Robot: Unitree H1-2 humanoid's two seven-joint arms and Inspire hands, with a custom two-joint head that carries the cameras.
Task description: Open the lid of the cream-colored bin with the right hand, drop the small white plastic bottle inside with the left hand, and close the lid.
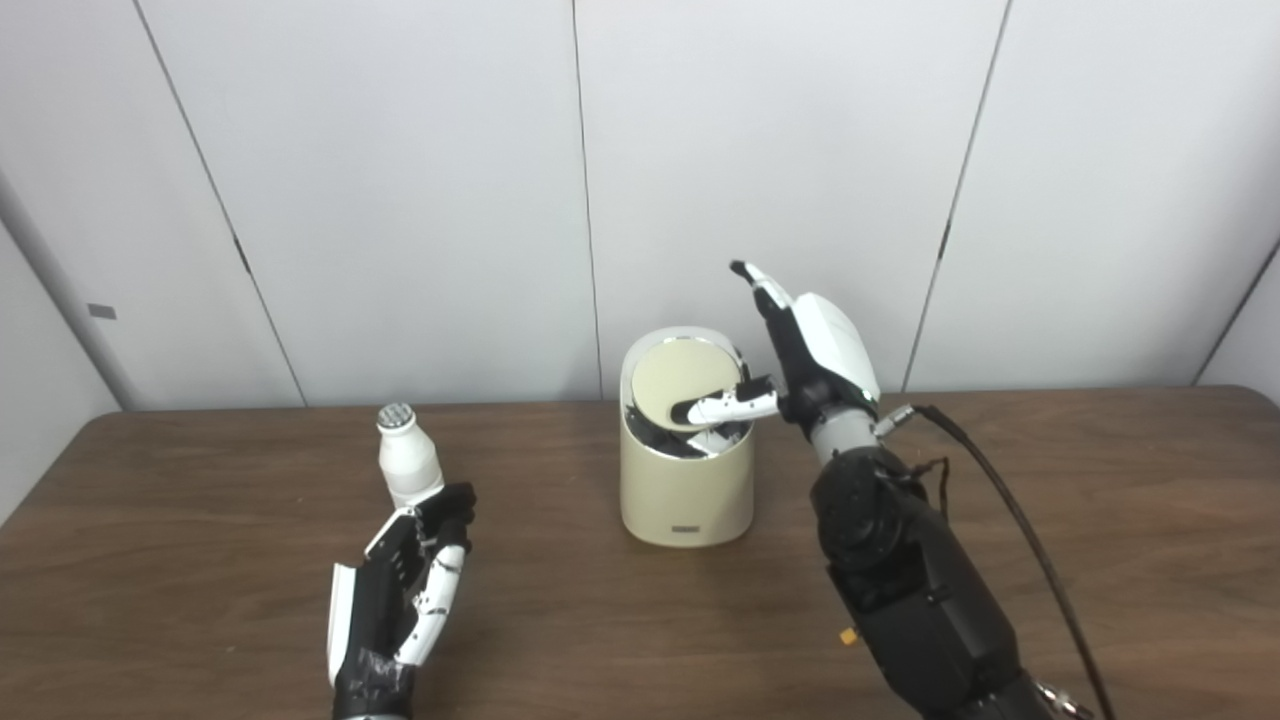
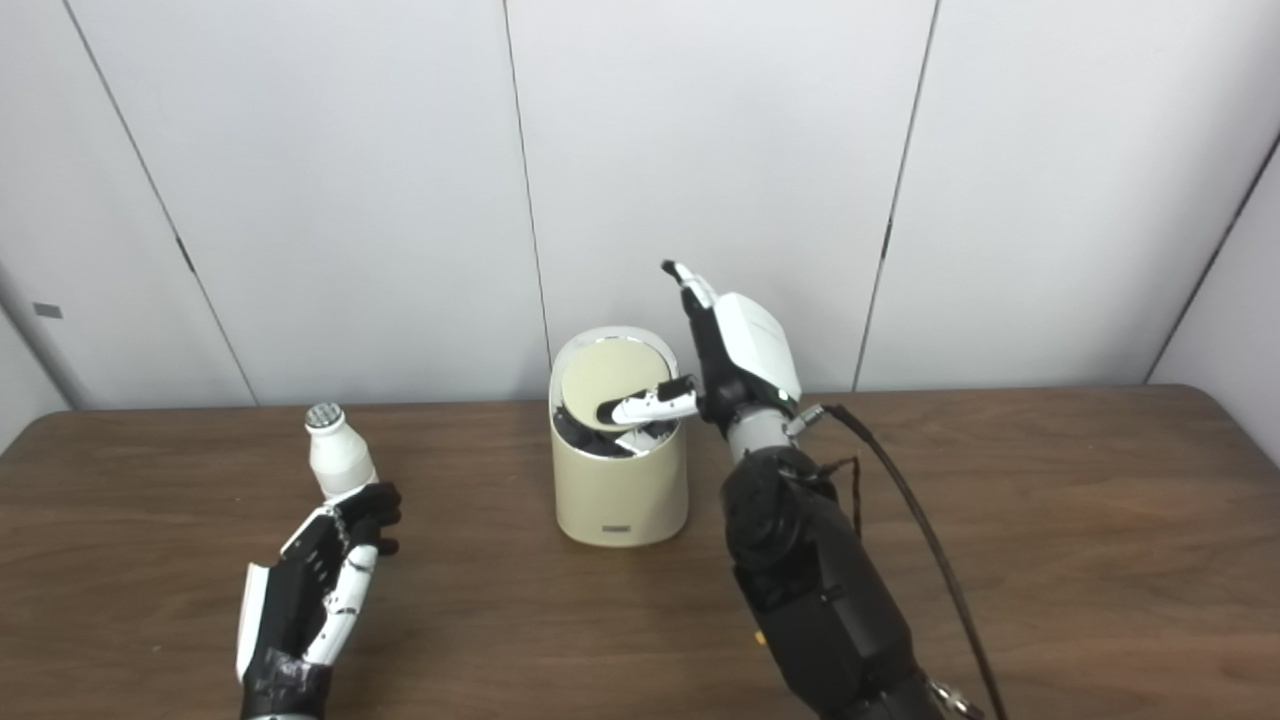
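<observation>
Bench (image 1: 1100,520): brown wood, carries everything. Cream bin (image 1: 686,490) sits centre, toward the far side. Its lid (image 1: 680,385) is shut, mouth covered, no interior showing.

Right hand (image 1: 800,365) is at the bin's right rim, spread: fingers point up, thumb (image 1: 725,407) pokes over the top of the closed lid, near its front edge. It grips nothing.

Left hand (image 1: 405,590) hovers near-left above the bench, fingers loosely apart, holding nothing. White bottle (image 1: 408,455) stands upright just beyond its fingertips; can't tell if they touch.

Risks, as I read it:
- Lid rests on the thumb only, so any slip lets it drop shut before the bottle arrives.
- Thumb sits over the lid and may block the drop.
- Bottle is narrow; a clumsy reach tips it over.
</observation>
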